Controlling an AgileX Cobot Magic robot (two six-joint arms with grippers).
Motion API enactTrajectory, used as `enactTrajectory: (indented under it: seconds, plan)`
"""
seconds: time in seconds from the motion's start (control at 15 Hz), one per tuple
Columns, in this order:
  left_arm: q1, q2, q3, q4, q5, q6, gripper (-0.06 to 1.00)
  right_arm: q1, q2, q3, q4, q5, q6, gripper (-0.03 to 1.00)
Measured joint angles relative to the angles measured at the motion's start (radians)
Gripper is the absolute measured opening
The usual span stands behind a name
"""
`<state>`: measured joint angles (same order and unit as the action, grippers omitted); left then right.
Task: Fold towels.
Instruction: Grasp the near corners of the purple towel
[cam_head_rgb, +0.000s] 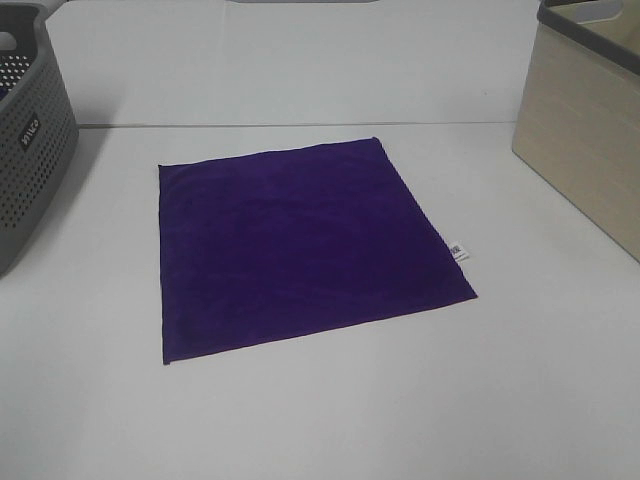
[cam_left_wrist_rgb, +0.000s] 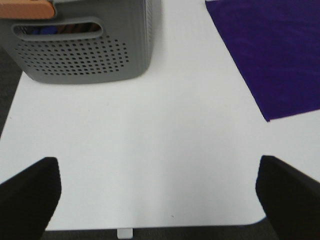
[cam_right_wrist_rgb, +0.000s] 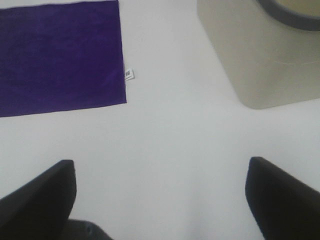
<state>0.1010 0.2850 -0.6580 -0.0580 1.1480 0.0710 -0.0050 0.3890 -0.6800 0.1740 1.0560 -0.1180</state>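
Note:
A deep purple square towel (cam_head_rgb: 300, 250) lies flat and unfolded in the middle of the white table, with a small white tag (cam_head_rgb: 457, 252) on its right edge. It also shows in the left wrist view (cam_left_wrist_rgb: 275, 55) and the right wrist view (cam_right_wrist_rgb: 60, 55), where the tag (cam_right_wrist_rgb: 129, 74) is visible. My left gripper (cam_left_wrist_rgb: 157, 200) is open and empty above bare table, apart from the towel's near left corner. My right gripper (cam_right_wrist_rgb: 160, 200) is open and empty above bare table, apart from the towel's near right corner. Neither gripper shows in the exterior high view.
A grey perforated basket (cam_head_rgb: 25, 140) stands at the table's left edge, also in the left wrist view (cam_left_wrist_rgb: 85, 45). A beige bin (cam_head_rgb: 585, 130) with a dark rim stands at the right, also in the right wrist view (cam_right_wrist_rgb: 260, 50). The table's front edge (cam_left_wrist_rgb: 150, 227) is near the left gripper.

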Motion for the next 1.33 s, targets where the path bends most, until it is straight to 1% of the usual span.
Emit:
enactTrajectory:
  seconds: [0.07,0.13,0.2,0.27,0.33,0.4,0.47,0.53,0.6,0.67,0.8,0.87,0.93,1.07,1.13,1.2,1.27,1.33]
  plan:
    - [-0.001,0.106,-0.043,-0.018,0.02,-0.001,0.99,0.0,0.177,-0.053,0.024,-0.002,-0.011,0.89]
    - [-0.001,0.164,-0.062,-0.027,0.026,-0.001,0.99,0.0,0.279,-0.083,0.04,-0.003,-0.034,0.89]
    - [-0.001,0.275,-0.08,-0.046,0.031,0.002,0.99,0.0,0.475,-0.138,0.09,-0.006,-0.102,0.89]
    - [-0.001,0.437,-0.081,-0.108,-0.021,0.028,0.99,0.0,0.786,-0.258,0.297,-0.007,-0.336,0.89]
    - [-0.001,0.489,-0.071,-0.167,-0.076,0.043,0.99,0.0,0.922,-0.321,0.422,0.012,-0.458,0.88]
    - [-0.001,0.534,-0.046,-0.251,-0.139,0.086,0.99,0.0,1.039,-0.378,0.512,0.037,-0.549,0.88]
    - [-0.001,0.559,-0.03,-0.306,-0.164,0.12,0.99,0.0,1.084,-0.404,0.544,0.056,-0.583,0.88]
    - [-0.001,0.608,0.001,-0.408,-0.202,0.196,0.99,0.0,1.192,-0.476,0.597,0.101,-0.656,0.88]
    - [-0.001,0.676,0.027,-0.515,-0.236,0.278,0.99,0.0,1.284,-0.552,0.615,0.138,-0.704,0.88]
    - [-0.003,0.754,0.044,-0.599,-0.277,0.356,0.99,0.0,1.368,-0.613,0.62,0.146,-0.718,0.88]
    - [-0.003,0.89,0.052,-0.705,-0.353,0.456,0.99,0.0,1.52,-0.697,0.612,0.146,-0.731,0.87]
    - [-0.003,0.945,0.052,-0.741,-0.383,0.476,0.99,0.0,1.574,-0.723,0.6,0.147,-0.732,0.87]
    - [-0.003,0.995,0.052,-0.76,-0.408,0.483,0.99,0.0,1.617,-0.736,0.597,0.147,-0.732,0.87]
    - [-0.003,1.054,0.054,-0.775,-0.428,0.491,0.99,0.0,1.66,-0.739,0.593,0.148,-0.732,0.87]
    - [-0.003,1.138,0.057,-0.812,-0.459,0.521,0.99,0.0,1.67,-0.741,0.591,0.148,-0.732,0.87]
    - [-0.003,1.189,0.056,-0.842,-0.476,0.571,0.99,0.0,1.67,-0.741,0.592,0.149,-0.732,0.87]
    - [-0.003,1.237,0.049,-0.878,-0.479,0.642,0.99,0.0,1.67,-0.741,0.595,0.151,-0.732,0.87]
    - [-0.003,1.288,0.035,-0.93,-0.477,0.704,0.99,0.0,1.67,-0.741,0.595,0.151,-0.732,0.87]
